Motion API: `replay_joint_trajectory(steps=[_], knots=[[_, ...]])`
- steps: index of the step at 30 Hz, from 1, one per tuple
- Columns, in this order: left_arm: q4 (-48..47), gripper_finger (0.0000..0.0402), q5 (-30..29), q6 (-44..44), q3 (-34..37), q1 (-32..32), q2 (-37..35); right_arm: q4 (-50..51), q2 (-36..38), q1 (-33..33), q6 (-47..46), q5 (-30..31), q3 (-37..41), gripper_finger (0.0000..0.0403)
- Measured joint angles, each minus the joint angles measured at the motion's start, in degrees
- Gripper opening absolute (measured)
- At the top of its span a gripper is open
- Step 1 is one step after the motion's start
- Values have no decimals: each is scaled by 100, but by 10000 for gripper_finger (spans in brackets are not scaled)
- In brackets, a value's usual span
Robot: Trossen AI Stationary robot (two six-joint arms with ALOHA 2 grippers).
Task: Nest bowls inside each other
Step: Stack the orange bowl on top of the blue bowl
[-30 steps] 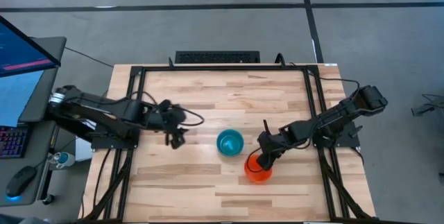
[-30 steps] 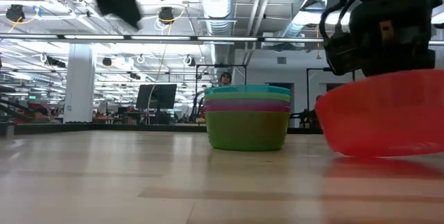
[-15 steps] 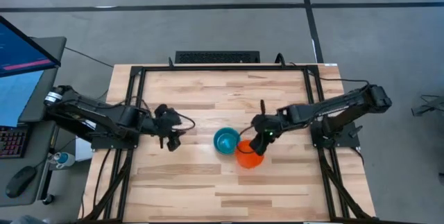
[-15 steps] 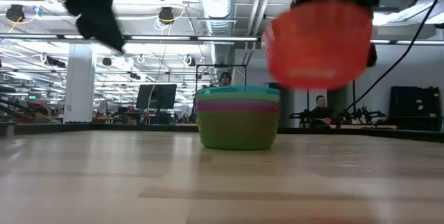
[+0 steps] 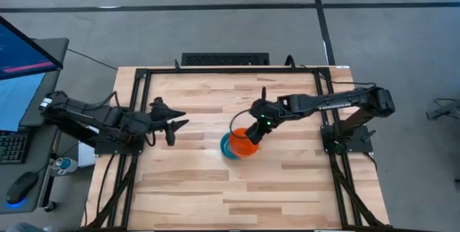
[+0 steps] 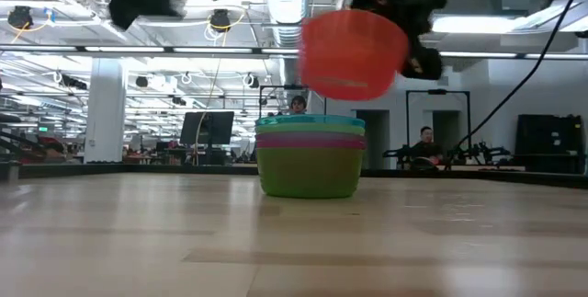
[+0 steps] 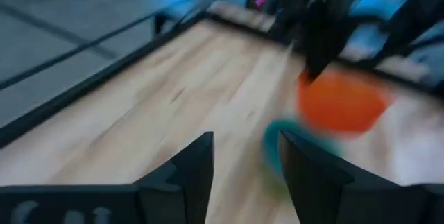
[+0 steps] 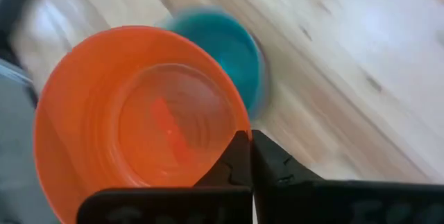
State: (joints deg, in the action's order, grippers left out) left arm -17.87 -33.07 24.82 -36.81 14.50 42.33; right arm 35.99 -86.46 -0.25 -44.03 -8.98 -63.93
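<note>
A stack of nested bowls [image 5: 226,146] rests by its base on the middle of the table. In the low view the stack [image 6: 310,161] has green at the bottom, pink above it and blue on top. My right gripper [image 5: 256,129] is shut on the orange-red bowl [image 5: 245,144], which hangs in the air just above and right of the stack [image 6: 354,51]. My left gripper [image 5: 173,121] is open, above the table to the left of the stack, touching nothing. In the left wrist view its fingers [image 7: 243,175] point toward both bowls. My right gripper pinches the orange-red bowl by its rim [image 8: 234,128], on the side away from the stack, one finger inside and one outside. The fingers come slanting down from the table's right. The bowl is lifted clear, mouth up and slightly tilted, over the blue bowl [image 8: 223,44].
A black frame [image 5: 215,72] runs round the wooden table top. A keyboard [image 5: 225,59] lies beyond the far edge and a monitor [image 5: 21,45] stands to the left. Bare wood lies near and left of the stack. People sit in the room behind [image 6: 424,138].
My right gripper has lifted the orange-red bowl off the table right of the stack and carried it up and leftward until it hangs over the stack. My left gripper has drawn back toward the table's left and far edges.
</note>
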Motion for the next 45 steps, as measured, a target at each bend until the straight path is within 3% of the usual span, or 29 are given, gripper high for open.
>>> replay_joint_trajectory(steps=[4,7,13,15,17,19,21,24,27,30,33,36,38,43,45], knots=[[-561,137,-209,20,275,-2,-416,20,-251,-90,104,-15,-335,9],[-843,127,34,1439,296,96,-608,9,-383,-96,206,-20,-548,11],[-505,119,1681,2511,295,181,-855,-48,-619,-92,370,-19,-945,12],[120,119,1782,1730,307,247,-833,-82,-655,-87,404,-21,-1034,12],[1265,119,1322,47,310,382,-955,-64,-653,-64,421,-18,-1053,12],[2195,119,1302,-1249,270,530,-1257,-176,-674,-18,450,-18,-1077,12],[2137,119,1338,-1798,278,576,-1688,-161,-655,18,460,-7,-1072,12],[1783,119,1465,-2004,404,575,-2242,-298,-657,76,506,34,-1074,13],[2415,119,1850,-2619,850,581,-2778,-445,-657,87,514,140,-1073,13],[2732,119,1941,-2696,1690,581,-3409,-579,-662,28,520,169,-1072,13],[3859,119,2787,-3069,2689,577,-4145,-580,-662,-31,557,303,-1072,13],[5373,119,3553,-3608,3525,569,-4214,-587,-664,-84,562,298,-1067,13],[5414,119,3680,-3554,3606,540,-4174,-624,-664,-80,558,282,-1067,13],[5116,119,4716,-3136,3610,251,-4234,-606,-664,3,557,258,-1067,13],[4358,119,4719,-2444,3613,12,-4226,-605,-664,39,557,263,-1067,13]])
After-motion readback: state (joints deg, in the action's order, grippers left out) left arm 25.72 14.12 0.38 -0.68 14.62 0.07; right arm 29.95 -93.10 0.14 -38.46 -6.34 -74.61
